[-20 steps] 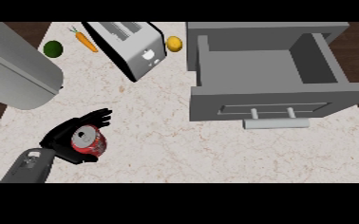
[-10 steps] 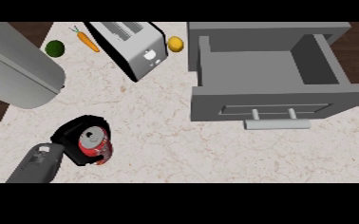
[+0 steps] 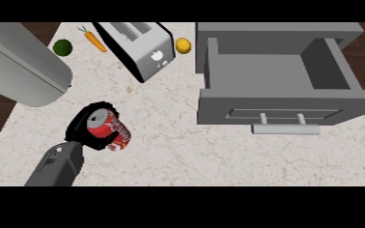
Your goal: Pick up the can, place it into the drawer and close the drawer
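Note:
A red can (image 3: 112, 130) lies tilted in my left hand (image 3: 80, 128), whose black fingers are curled round it at the lower left of the counter. The grey forearm comes in from the lower left edge. The grey drawer (image 3: 235, 107) stands pulled open at the upper right, nothing showing inside it, with its bar handle (image 3: 285, 129) facing me. The can is well to the left of the drawer's front. My right hand does not show.
A silver toaster (image 3: 140, 49) stands at the top centre, with a carrot (image 3: 95, 39) and a lime (image 3: 63, 47) to its left and a lemon (image 3: 183, 45) to its right. A large grey rounded appliance (image 3: 28, 70) fills the upper left.
My left hand's fingers, spread by the can a second ago, have curled round it. Hand and can have shifted slightly up and right in the view, and the can looks larger.

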`<move>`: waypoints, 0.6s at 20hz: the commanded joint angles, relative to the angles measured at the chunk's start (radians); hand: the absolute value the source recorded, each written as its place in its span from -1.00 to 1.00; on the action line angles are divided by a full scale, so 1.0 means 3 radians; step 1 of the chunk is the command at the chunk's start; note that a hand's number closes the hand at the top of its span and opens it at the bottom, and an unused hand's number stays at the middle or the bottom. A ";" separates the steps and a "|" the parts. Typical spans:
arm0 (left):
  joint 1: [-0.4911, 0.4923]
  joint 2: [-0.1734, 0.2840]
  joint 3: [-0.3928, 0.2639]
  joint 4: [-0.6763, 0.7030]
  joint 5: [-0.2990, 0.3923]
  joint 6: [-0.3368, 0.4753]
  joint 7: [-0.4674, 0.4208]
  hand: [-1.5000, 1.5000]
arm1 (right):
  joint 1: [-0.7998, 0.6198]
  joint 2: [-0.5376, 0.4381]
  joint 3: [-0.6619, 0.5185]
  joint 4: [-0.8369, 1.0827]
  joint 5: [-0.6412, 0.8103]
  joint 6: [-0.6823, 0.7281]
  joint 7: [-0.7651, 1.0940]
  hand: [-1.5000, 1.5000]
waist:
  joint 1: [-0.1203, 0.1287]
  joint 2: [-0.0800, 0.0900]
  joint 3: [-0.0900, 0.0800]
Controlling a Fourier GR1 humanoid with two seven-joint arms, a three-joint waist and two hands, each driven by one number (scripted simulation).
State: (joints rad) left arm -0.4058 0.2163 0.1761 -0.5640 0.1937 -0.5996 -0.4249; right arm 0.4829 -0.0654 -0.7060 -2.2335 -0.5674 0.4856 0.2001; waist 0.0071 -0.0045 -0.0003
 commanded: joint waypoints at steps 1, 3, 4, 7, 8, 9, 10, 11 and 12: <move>-0.0080 -0.0335 0.0432 -0.0080 0.0324 0.0842 -0.0152 1.00 | 0.0071 0.0105 0.0046 -0.0110 0.0033 0.0013 0.0015 -1.00 | -0.0005 -0.0007 0.0004; -0.0205 -0.0426 0.0441 -0.0362 0.0381 0.1122 0.0074 1.00 | 0.0009 -0.0034 -0.0119 0.0062 -0.0119 -0.0002 -0.0008 -1.00 | 0.0016 -0.0029 0.0012; -0.0172 -0.0556 0.0345 -0.0563 0.0318 0.1276 0.0084 1.00 | 0.0080 0.0105 -0.0019 -0.0117 -0.0011 0.0044 -0.0016 -1.00 | 0.0013 -0.0027 0.0010; -0.0125 -0.0707 0.0128 -0.1106 0.0372 0.1600 0.0307 1.00 | 0.0051 0.0147 -0.0046 -0.0087 -0.0012 -0.0003 -0.0016 -1.00 | 0.0019 -0.0028 0.0009; -0.0067 -0.0710 0.0145 -0.1309 0.0316 0.1598 0.0414 1.00 | 0.0062 0.0079 -0.0051 -0.0397 -0.0164 -0.0184 0.0261 -1.00 | 0.0013 -0.0016 0.0004; -0.0012 -0.0712 -0.0169 -0.1457 0.0443 0.1799 0.0450 1.00 | 0.0070 0.0092 -0.0053 -0.0158 -0.0076 -0.0014 0.0123 -1.00 | 0.0002 -0.0021 0.0006; -0.0054 -0.0638 0.0046 -0.1638 0.0369 0.1711 0.0707 1.00 | -0.0094 0.0094 -0.0013 -0.0166 0.0058 -0.0122 0.0155 -1.00 | 0.0008 -0.0004 0.0004; 0.0021 -0.0715 -0.0101 -0.1848 0.0313 0.1891 0.0731 1.00 | 0.0030 0.0212 0.0047 -0.0166 0.0128 0.0006 -0.0003 -1.00 | 0.0003 -0.0010 0.0006; -0.0161 -0.0716 -0.0166 -0.1918 0.0297 0.2108 0.0890 1.00 | 0.0048 0.0070 -0.0081 -0.0072 -0.0014 0.0073 0.0057 -1.00 | -0.0005 -0.0016 0.0007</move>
State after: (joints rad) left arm -0.4284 0.0236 0.1797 -0.9832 0.2899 -0.1014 -0.2643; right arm 0.4920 -0.0309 -0.7119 -2.2786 -0.5642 0.4804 0.2205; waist 0.0088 -0.0089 0.0014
